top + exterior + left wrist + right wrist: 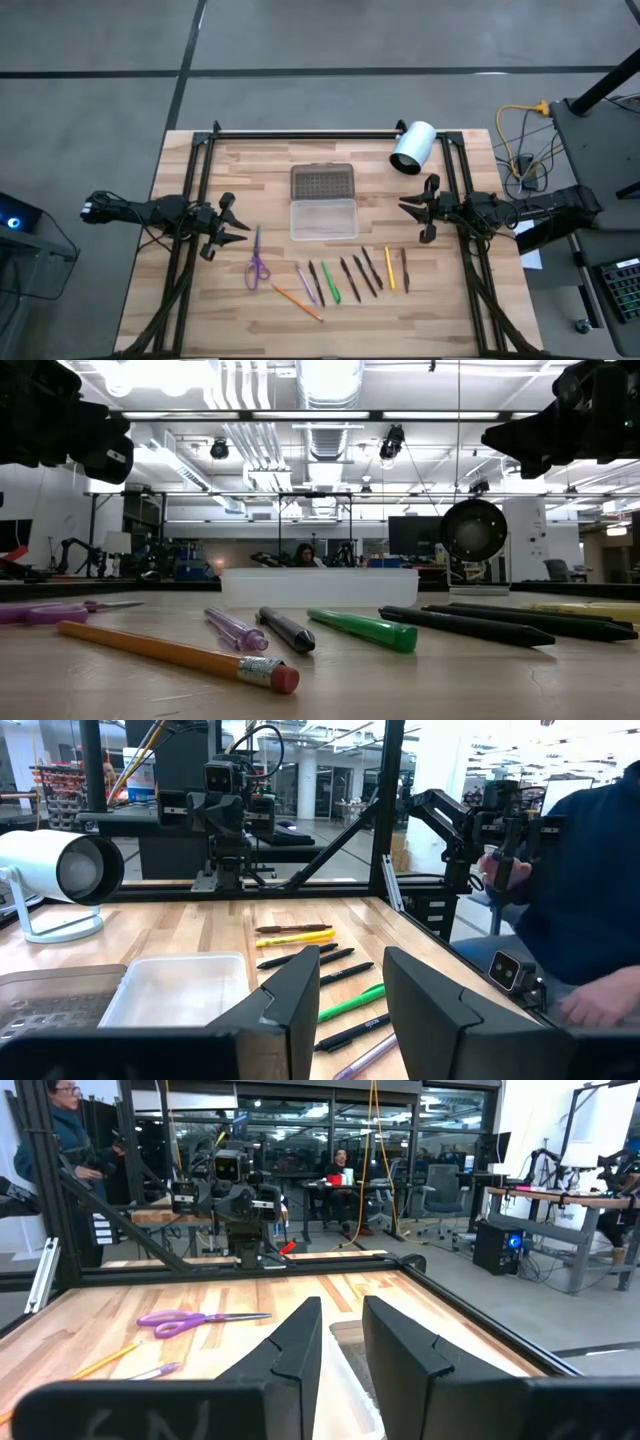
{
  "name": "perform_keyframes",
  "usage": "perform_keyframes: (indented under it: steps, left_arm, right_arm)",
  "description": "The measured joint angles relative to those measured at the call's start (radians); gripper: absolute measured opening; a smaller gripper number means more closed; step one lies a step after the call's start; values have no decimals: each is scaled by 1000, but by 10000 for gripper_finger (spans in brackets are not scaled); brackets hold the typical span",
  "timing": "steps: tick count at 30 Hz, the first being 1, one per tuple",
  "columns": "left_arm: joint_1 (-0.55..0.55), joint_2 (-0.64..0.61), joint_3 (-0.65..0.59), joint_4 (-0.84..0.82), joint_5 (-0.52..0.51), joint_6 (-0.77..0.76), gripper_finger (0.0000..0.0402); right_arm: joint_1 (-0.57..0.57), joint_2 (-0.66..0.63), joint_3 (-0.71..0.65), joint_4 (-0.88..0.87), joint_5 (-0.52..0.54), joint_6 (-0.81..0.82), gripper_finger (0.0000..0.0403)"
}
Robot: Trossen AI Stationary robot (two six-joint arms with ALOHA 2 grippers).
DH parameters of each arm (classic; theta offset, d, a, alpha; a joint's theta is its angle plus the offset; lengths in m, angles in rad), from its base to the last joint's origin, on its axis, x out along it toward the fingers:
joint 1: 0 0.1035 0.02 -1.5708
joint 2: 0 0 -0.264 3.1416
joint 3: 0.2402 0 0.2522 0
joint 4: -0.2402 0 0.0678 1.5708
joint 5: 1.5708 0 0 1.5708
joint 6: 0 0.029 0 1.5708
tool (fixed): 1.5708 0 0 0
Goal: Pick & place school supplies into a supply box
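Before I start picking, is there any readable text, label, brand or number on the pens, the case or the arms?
None can be read in any view.
Black pens: pale print on one barrel, too small to read.
Right gripper: faint marks on its housing, too blurred to read.
Left gripper: no lettering visible.
Clear plastic pencil case, yellow pencil with pink eraser, green pen, purple-handled scissors, white cylinder: no lettering visible.
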Motion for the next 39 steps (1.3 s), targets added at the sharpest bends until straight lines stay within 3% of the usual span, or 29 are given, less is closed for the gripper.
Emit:
perform_keyframes:
  steps: [39]
  left_arm:
    - [0,0,0,0,0,0,99]
  right_arm:
    - [0,0,0,62,-2,95,68]
